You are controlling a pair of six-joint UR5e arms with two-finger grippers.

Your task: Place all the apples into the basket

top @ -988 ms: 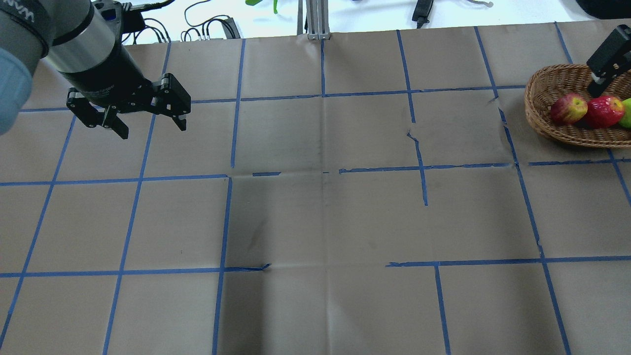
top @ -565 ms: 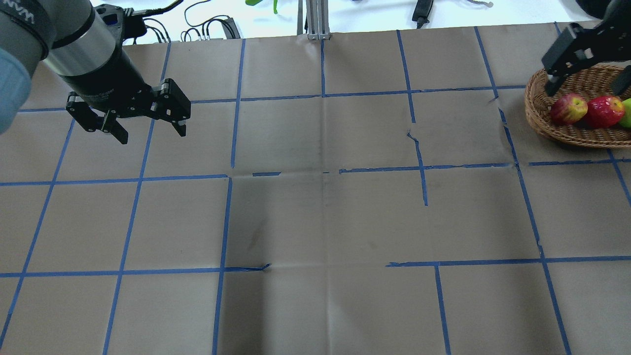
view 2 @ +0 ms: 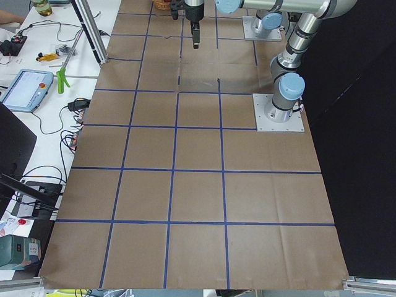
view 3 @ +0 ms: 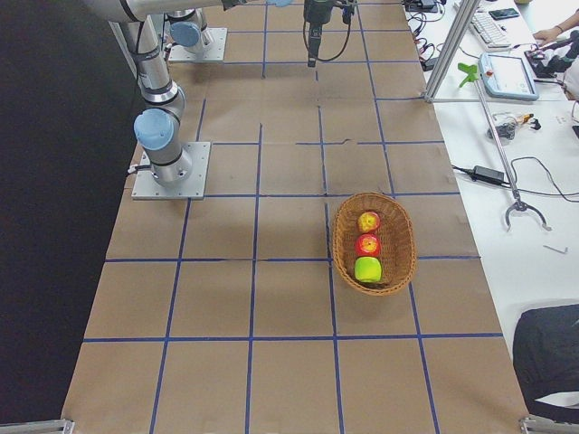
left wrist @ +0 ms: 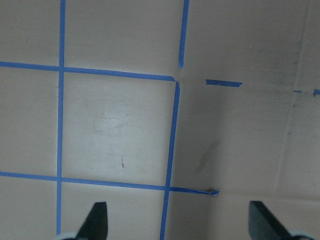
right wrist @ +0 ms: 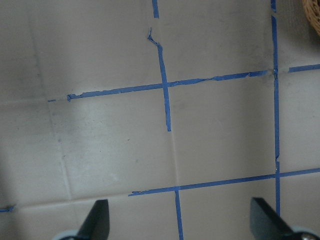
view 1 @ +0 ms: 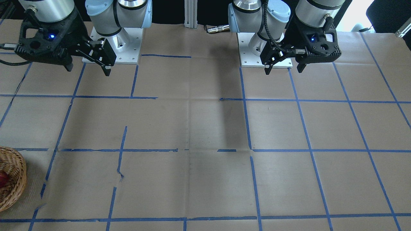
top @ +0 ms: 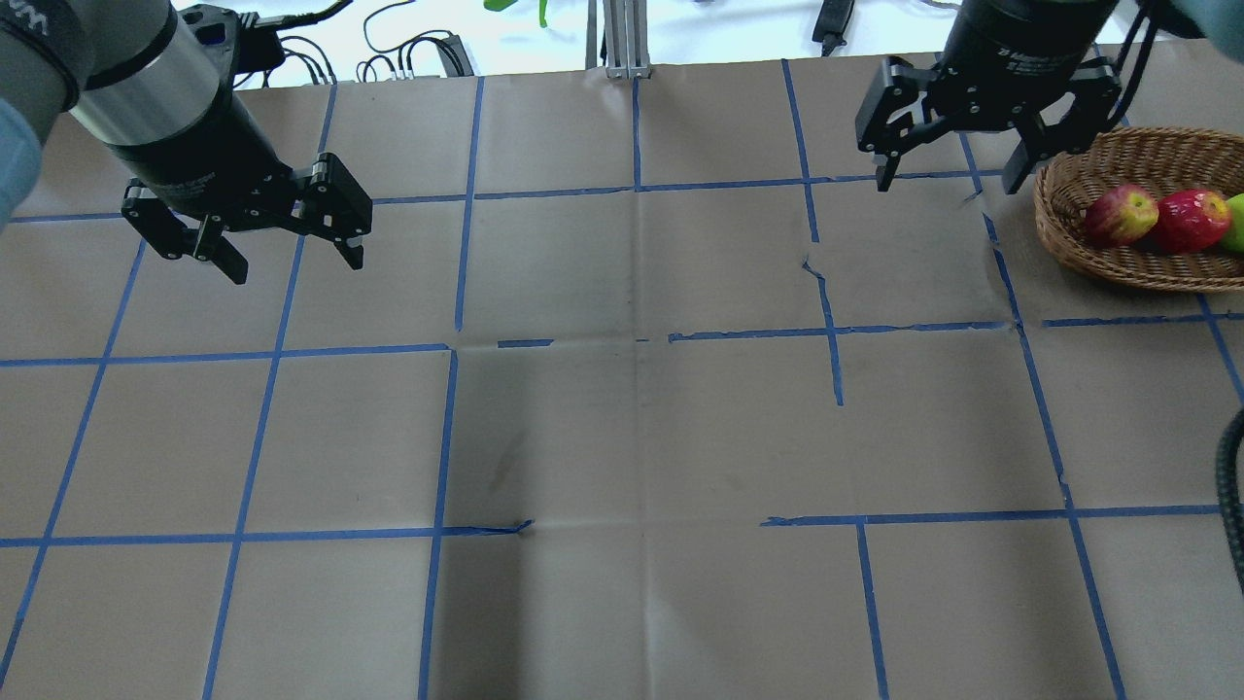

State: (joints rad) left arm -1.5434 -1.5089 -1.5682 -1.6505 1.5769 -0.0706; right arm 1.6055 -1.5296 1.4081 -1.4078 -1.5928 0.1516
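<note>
The wicker basket [top: 1074, 243] stands at the table's far right. It holds three apples in a row: red with yellow [top: 1120, 214], deep red [top: 1192, 220] and lime green [top: 1236, 224]. They also show in the exterior right view inside the basket [view 3: 340, 244]: red-yellow [view 3: 368, 221], red [view 3: 366, 244], green [view 3: 367, 268]. My right gripper [top: 947, 185] is open and empty, above the table just left of the basket. My left gripper [top: 296, 264] is open and empty, far left. Both wrist views show only taped paper between open fingers.
Brown paper with a blue tape grid covers the table [top: 622, 437]. Cables and an aluminium post [top: 620, 39] lie past the far edge. Both arm bases [view 1: 112, 48] [view 1: 263, 48] stand at the robot's side. The basket's edge shows in the front view [view 1: 14, 179].
My right gripper has moved left, from over the basket to beside its left rim. My left gripper has drifted slightly back. The apples have not moved.
</note>
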